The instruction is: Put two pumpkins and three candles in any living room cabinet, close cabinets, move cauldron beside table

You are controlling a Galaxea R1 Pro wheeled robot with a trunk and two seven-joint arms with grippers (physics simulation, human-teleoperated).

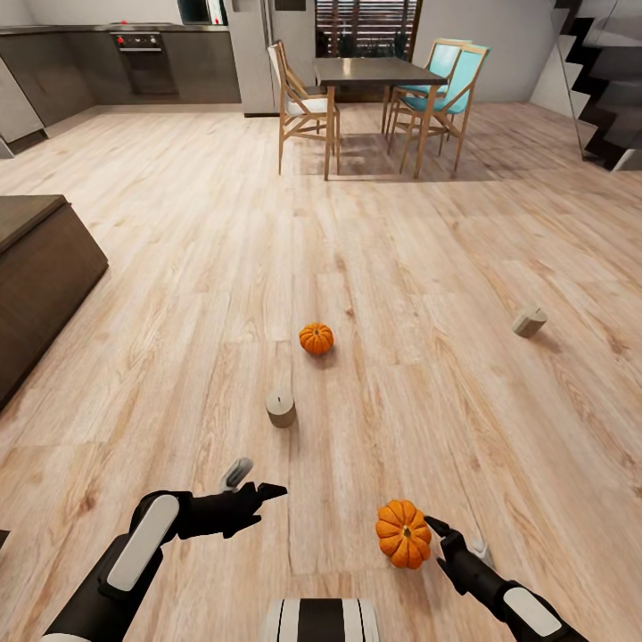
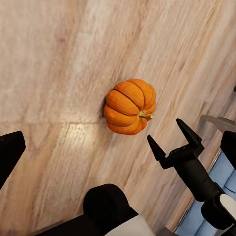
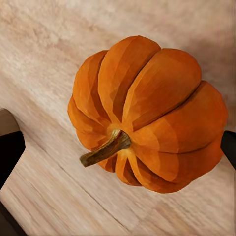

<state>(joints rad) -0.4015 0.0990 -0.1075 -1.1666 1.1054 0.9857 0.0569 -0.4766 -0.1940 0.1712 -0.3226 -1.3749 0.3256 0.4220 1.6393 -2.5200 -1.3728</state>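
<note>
While my right gripper (image 1: 434, 538) sits spread open just short of the near pumpkin (image 1: 403, 533) on the floor (image 1: 178, 294), a careless squeeze could roll it away left; my left gripper (image 1: 259, 481) hangs open, empty, well apart.

The head camera is looking forward and down over the wooden floor (image 1: 374, 267) toward the far dining table (image 1: 379, 71). The right wrist camera is sitting very close to the near pumpkin (image 3: 147, 115); the left wrist camera is viewing that same pumpkin from farther off.
</note>
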